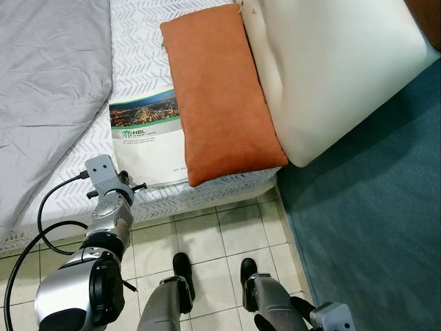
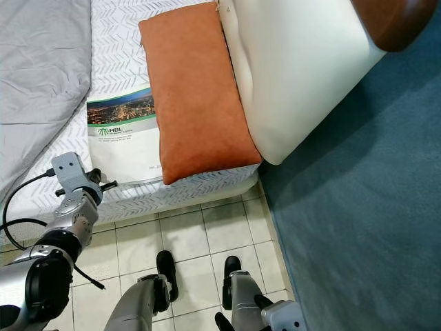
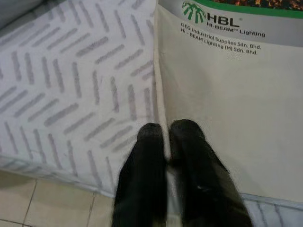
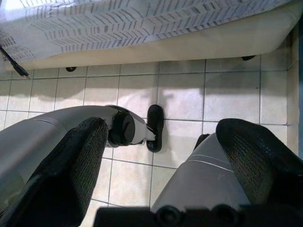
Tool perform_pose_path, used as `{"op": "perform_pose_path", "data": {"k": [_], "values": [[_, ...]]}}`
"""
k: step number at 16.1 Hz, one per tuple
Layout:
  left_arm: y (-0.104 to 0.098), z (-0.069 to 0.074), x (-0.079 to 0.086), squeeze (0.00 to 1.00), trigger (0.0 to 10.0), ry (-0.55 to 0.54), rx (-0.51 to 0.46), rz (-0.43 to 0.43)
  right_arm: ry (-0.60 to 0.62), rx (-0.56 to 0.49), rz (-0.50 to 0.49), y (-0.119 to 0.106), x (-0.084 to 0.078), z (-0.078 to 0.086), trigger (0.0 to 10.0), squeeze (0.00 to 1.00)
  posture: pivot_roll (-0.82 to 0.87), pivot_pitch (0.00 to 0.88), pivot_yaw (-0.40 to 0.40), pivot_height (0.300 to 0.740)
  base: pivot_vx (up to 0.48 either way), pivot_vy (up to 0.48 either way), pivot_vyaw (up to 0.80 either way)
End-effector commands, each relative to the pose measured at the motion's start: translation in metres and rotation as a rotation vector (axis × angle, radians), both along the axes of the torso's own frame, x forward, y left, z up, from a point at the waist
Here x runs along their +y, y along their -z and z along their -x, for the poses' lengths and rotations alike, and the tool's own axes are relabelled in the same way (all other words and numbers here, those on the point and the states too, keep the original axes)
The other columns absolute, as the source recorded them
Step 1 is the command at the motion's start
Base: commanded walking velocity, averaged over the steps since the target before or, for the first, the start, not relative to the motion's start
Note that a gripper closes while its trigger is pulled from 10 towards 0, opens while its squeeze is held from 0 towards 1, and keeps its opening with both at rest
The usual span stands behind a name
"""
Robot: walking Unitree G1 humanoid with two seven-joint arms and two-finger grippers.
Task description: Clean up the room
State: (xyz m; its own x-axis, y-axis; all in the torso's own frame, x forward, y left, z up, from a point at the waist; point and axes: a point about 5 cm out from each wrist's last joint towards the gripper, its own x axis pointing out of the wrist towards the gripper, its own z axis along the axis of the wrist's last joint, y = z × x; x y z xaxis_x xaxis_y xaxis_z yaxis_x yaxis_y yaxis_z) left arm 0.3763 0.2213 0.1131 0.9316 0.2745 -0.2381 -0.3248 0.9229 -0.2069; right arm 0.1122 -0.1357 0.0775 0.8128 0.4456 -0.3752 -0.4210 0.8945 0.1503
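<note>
A white HBL lighting calendar [image 1: 148, 134] with a night city photo lies flat on the patterned mattress [image 1: 138, 41], its right side tucked under an orange pillow [image 1: 220, 89]. My left gripper [image 3: 165, 137] reaches over the mattress's near edge. Its two black fingers [image 3: 147, 156] are pressed together on the calendar's [image 3: 227, 94] left edge, close to its near corner. My left wrist [image 1: 103, 176] hovers just below the calendar's lower left corner. My right gripper [image 4: 163, 125] hangs low over the tiled floor, fingers wide apart with nothing between them.
A grey blanket [image 1: 48, 83] covers the left of the bed. A large white padded headboard stands beside the orange pillow. A teal wall is to the right, pale floor tiles [image 1: 207, 234] under my feet. A black cable [image 1: 41, 207] loops off my left arm.
</note>
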Motion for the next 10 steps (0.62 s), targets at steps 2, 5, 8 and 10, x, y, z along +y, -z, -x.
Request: {"op": "perform_pose_path", "data": {"k": [2, 5, 8, 10], "values": [[0.012, 0.004, -0.006, 1.0, 10.0, 0.002, 0.046, 0.036, -0.004, 0.056, 0.017, 0.008, -0.002, 0.008, 10.0, 0.0, -0.42, 0.563, -0.026, 0.74, 0.0, 0.0, 0.0], [0.011, 0.003, -0.008, 1.0, 10.0, 0.001, 0.028, 0.059, -0.007, 0.053, 0.017, 0.01, -0.003, 0.004, 10.0, 0.0, -0.41, 0.547, -0.02, 0.74, 0.0, 0.0, 0.0], [0.013, 0.009, 0.009, 1.0, 10.0, 0.0, 0.039, -0.028, 0.001, 0.039, 0.009, 0.015, -0.002, -0.008, 10.0, 0.0, -0.37, 0.492, 0.007, 0.74, 0.0, 0.0, 0.0], [0.006, 0.016, 0.041, 1.0, 10.0, -0.01, 0.028, -0.131, 0.012, 0.018, -0.022, 0.018, -0.001, -0.023, 10.0, 0.0, -0.3, 0.418, 0.03, 0.74, 0.0, 0.0, 0.0]]}}
